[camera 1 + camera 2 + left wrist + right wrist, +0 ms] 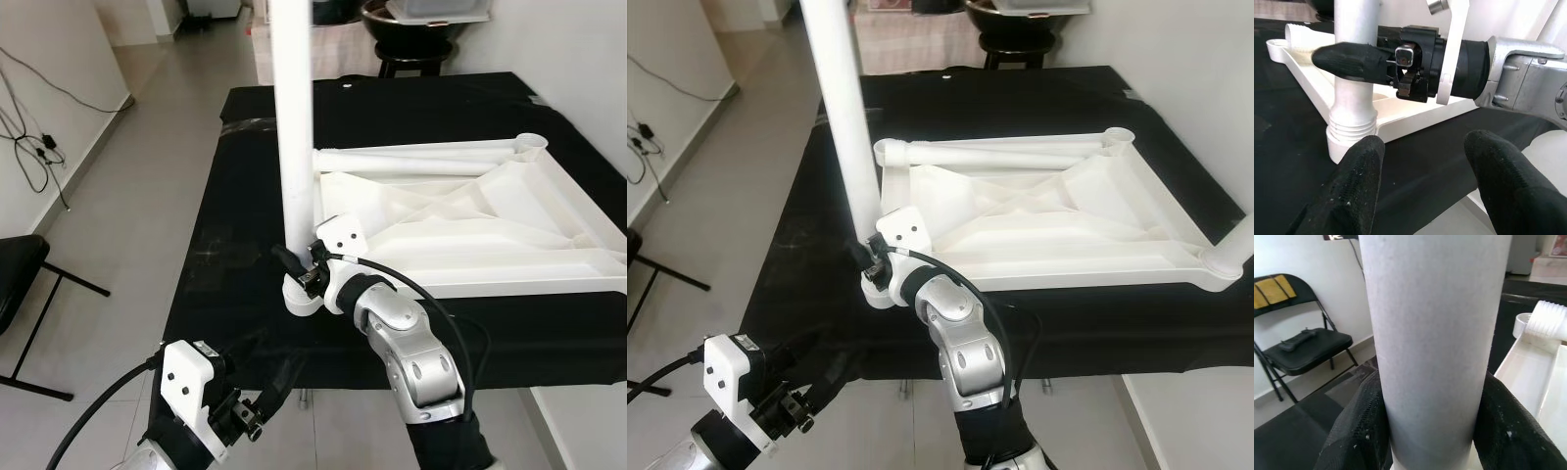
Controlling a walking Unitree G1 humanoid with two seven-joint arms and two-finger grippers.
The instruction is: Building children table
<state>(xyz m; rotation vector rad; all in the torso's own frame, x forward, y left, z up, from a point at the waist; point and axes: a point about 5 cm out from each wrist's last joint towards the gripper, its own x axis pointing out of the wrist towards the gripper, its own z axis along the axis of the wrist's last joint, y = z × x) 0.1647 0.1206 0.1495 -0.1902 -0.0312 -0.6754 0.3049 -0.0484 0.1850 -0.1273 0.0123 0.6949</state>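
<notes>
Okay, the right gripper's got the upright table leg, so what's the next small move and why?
Probably keep the right gripper clamped and twist the upright leg further into the corner socket of the upside-down tabletop. In the left wrist view, threads show above the socket, so the leg seems not fully seated. The left gripper hangs open, above the table edge.

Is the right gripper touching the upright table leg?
Touching. Right wrist view: both black fingers press against the upright table leg, no gap.
</notes>
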